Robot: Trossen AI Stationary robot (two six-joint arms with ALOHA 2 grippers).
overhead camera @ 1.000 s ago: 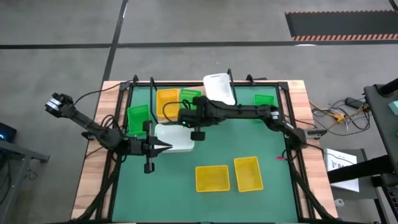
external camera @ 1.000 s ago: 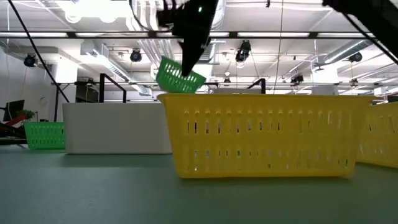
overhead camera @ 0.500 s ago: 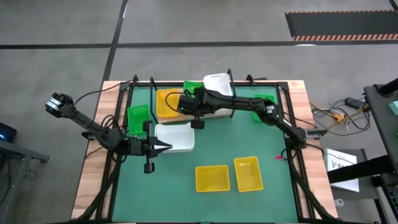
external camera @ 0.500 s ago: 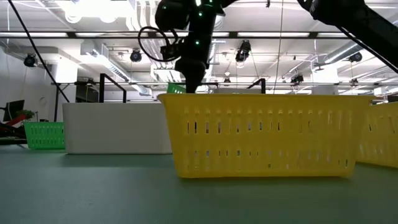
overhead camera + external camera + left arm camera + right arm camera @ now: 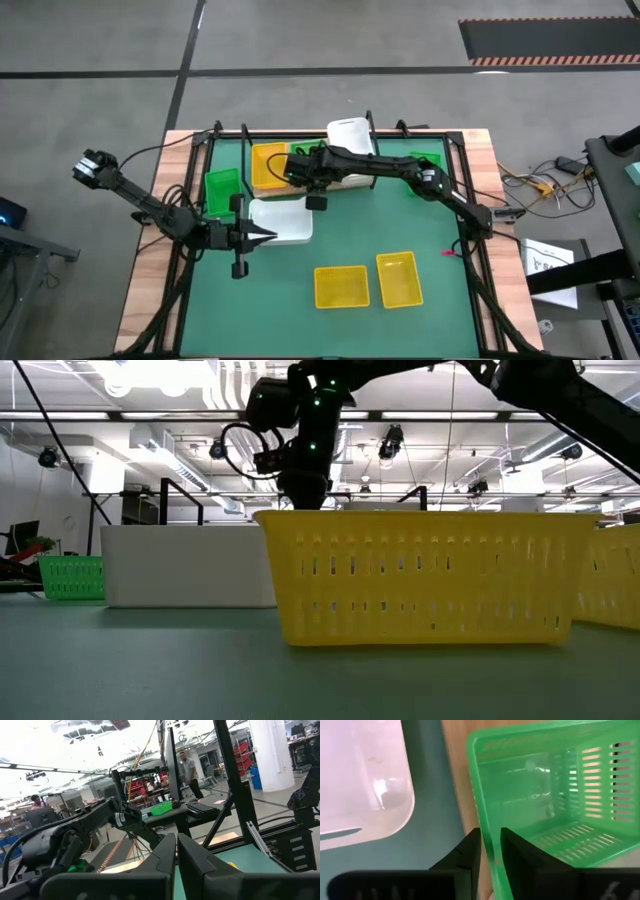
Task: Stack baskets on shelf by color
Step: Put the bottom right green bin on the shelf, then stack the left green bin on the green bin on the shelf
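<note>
green basket (image 5: 555, 805), slotted walls, on shelf (image 5: 454, 765)

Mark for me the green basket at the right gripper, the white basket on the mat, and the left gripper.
green basket (image 5: 555, 795), right wrist view, inner floor
white basket (image 5: 283, 221), high view, centre of its bottom
left gripper (image 5: 268, 237), high view, tip of the closed fingers

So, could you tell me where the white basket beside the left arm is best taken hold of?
On the white basket, pinch the long wall nearest the left hand, at the rim, from above. It sits open side up on the green mat, so that thin upright wall should suit two fingers.
</note>
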